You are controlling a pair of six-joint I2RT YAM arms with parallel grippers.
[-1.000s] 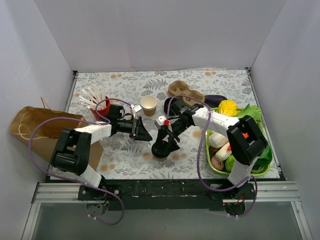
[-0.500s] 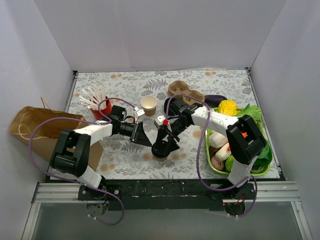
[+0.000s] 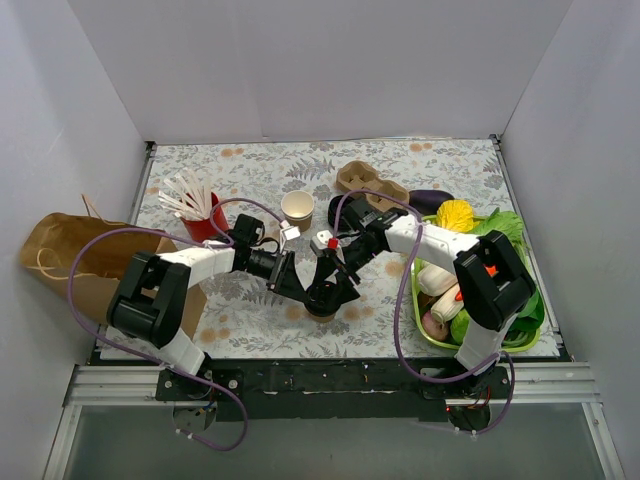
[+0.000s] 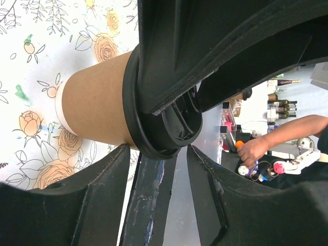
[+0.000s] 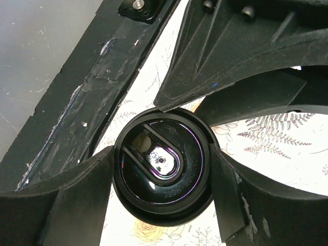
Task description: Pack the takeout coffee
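Looking for writing, we find only raised lettering on the black lid (image 5: 161, 164), too faint for us to read. The tabletop (image 3: 420, 160) is printed with ferns and flowers, and plain white walls (image 3: 320, 70) close it in on three sides.

We count two paper cups. The takeout coffee (image 4: 95, 102), brown-sided and lidded, stands upright just below the centre of the top view. One open cup (image 3: 297, 208) stands above it. There is also one red cup of white sticks (image 3: 203, 225), one pulp carrier (image 3: 368, 182), one paper bag (image 3: 70, 250) at the left edge and one green tray (image 3: 445, 342) of produce at the right.

The right gripper (image 3: 327, 293) clasps the takeout coffee by its lid, a finger on either side. The left gripper (image 3: 298, 286), just left of the cup, has its fingers partly apart with the lid's edge between them.
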